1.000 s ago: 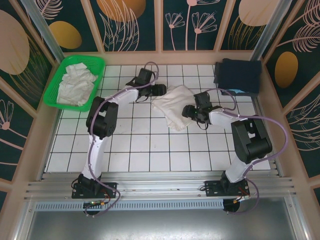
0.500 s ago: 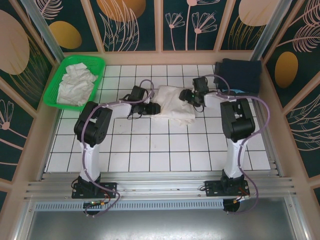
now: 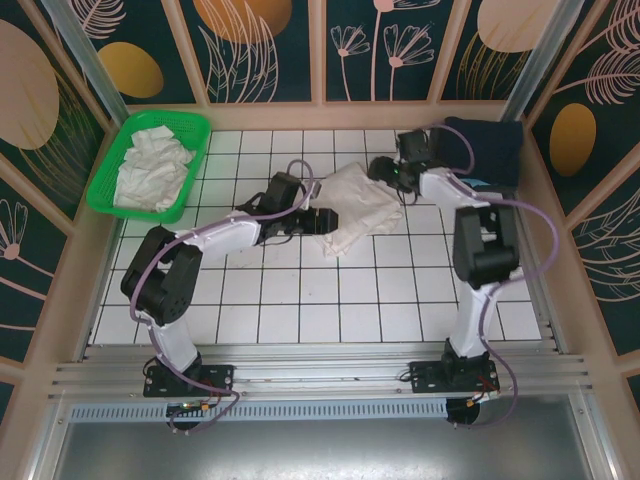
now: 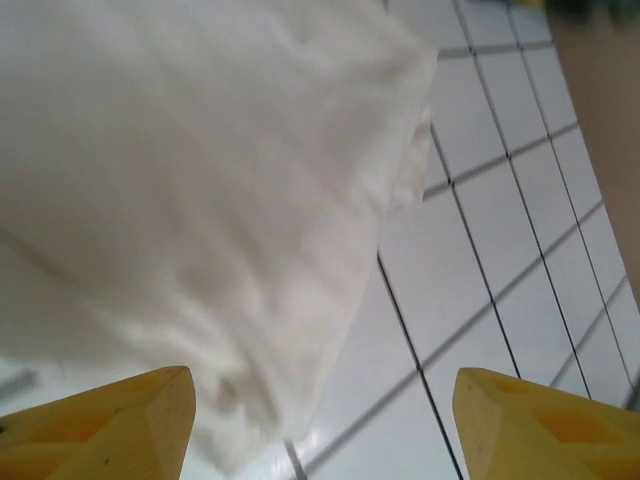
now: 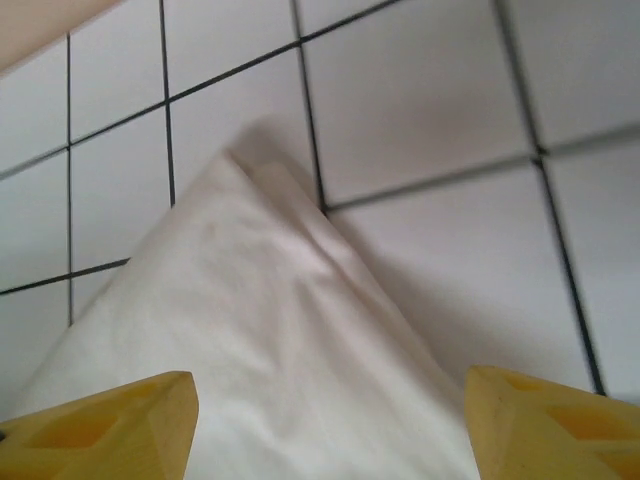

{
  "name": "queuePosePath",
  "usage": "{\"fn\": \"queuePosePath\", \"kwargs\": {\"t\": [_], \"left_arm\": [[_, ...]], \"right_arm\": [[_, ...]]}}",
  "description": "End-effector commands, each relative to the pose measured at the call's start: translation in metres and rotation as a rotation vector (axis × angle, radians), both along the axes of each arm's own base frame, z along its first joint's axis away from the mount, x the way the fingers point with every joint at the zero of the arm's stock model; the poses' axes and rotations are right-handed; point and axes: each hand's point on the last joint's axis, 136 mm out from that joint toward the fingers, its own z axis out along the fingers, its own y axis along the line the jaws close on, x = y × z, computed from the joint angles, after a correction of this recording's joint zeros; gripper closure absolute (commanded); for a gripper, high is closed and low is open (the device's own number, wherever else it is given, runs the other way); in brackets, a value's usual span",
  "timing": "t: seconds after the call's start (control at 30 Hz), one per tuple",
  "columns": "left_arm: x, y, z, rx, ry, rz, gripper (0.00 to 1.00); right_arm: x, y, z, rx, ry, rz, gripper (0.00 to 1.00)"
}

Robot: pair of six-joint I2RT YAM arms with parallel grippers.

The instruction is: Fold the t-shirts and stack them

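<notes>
Folded t-shirt (image 3: 355,205) at frame centre — my left gripper (image 3: 321,218) at its left edge, right gripper (image 3: 381,172) at its upper-right corner — both jaws apart.

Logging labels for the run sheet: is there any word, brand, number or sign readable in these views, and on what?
None readable. The white shirt on the tiled table, the shirts in the green basket, the dark folded cloth and the leaf-patterned walls carry no words, labels or numbers.
</notes>
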Motion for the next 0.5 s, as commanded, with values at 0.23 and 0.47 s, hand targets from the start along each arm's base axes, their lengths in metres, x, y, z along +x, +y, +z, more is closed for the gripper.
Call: {"fn": "queuePosePath", "kwargs": {"t": [0.23,0.47], "left_arm": [[0.147,0.013,-0.028,0.258,-0.167,0.079,0.32],[0.151,0.014,-0.077,0.27,-0.08,0.056,0.34]], "right_arm": [[-0.118,0.037,-0.03,0.378,0.051,-0.122,0.29],[-0.104,0.057,-0.038,0.485,0.043,-0.115,0.33]]}}
